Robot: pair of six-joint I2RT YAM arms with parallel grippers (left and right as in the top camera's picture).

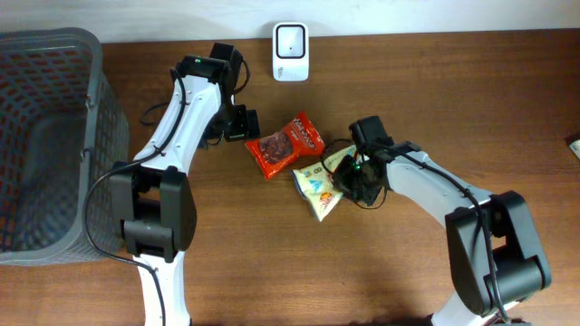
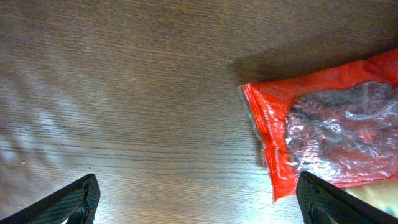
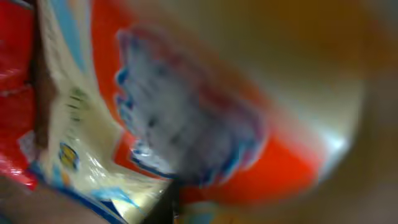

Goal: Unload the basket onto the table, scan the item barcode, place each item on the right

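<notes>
A red snack packet (image 1: 285,145) lies mid-table, and its clear-windowed end (image 2: 329,124) shows in the left wrist view. My left gripper (image 1: 243,124) sits just left of it, low over the wood, jaws (image 2: 202,202) wide open and holding nothing. One fingertip (image 2: 333,199) is beside the packet's corner. One cream and yellow snack packet lies to the right of the red one. My right gripper (image 1: 352,181) is down and shut on it. That orange, cream and blue packet (image 3: 186,112) fills the blurred right wrist view. No barcode is readable. The white scanner (image 1: 290,52) stands at the back.
A large grey mesh basket (image 1: 45,145) takes up the left edge of the table. A small pale object (image 1: 574,145) pokes in at the right edge. Bare wood (image 2: 124,93) lies under the left gripper.
</notes>
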